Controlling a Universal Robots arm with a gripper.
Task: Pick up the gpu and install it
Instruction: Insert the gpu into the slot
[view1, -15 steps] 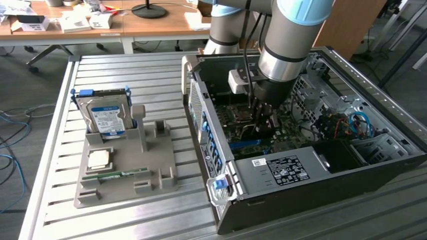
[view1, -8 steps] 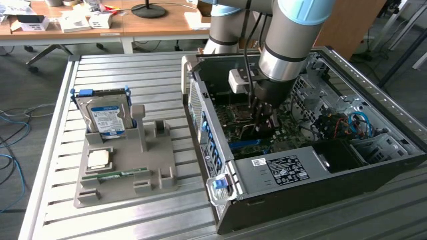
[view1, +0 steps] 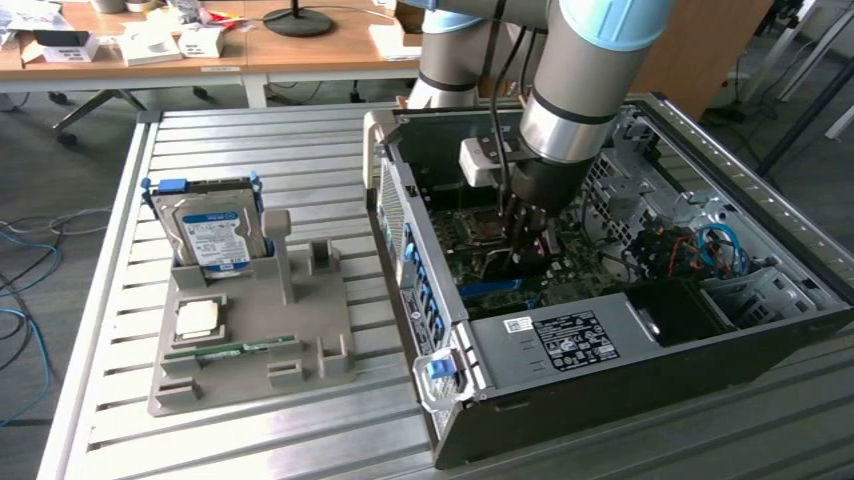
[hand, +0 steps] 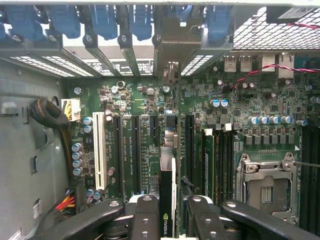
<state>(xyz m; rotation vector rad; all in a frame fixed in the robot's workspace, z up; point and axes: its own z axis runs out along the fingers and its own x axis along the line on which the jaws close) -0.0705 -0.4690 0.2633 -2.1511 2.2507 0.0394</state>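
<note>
The gripper (hand: 167, 216) is clamped on the gpu (hand: 168, 182), held edge-on between its fingers (hand: 145, 215). Just beyond the fingertips lie the motherboard (hand: 150, 100) slots.

- We see the surface (view1: 267, 140) as ribbed bare metal, dull silver with a brushed look.
- At the exterior view's left, the holder (view1: 314, 330) looks like matt grey plastic.
- The hard drive (view1: 214, 235) standing in it is silvery metal with a glossy blue-white paper label.
- The computer case (view1: 601, 400) shows matt black paint outside and bare grey sheet metal inside.
- The arm (view1: 574, 110) is smooth grey with pale blue caps.
- The motherboard (hand: 150, 100) has a green lacquered sheen.
- The gpu (hand: 167, 192) between the jaws is dark and glossy; the jaws look matt black, with bright bolt heads.
</note>
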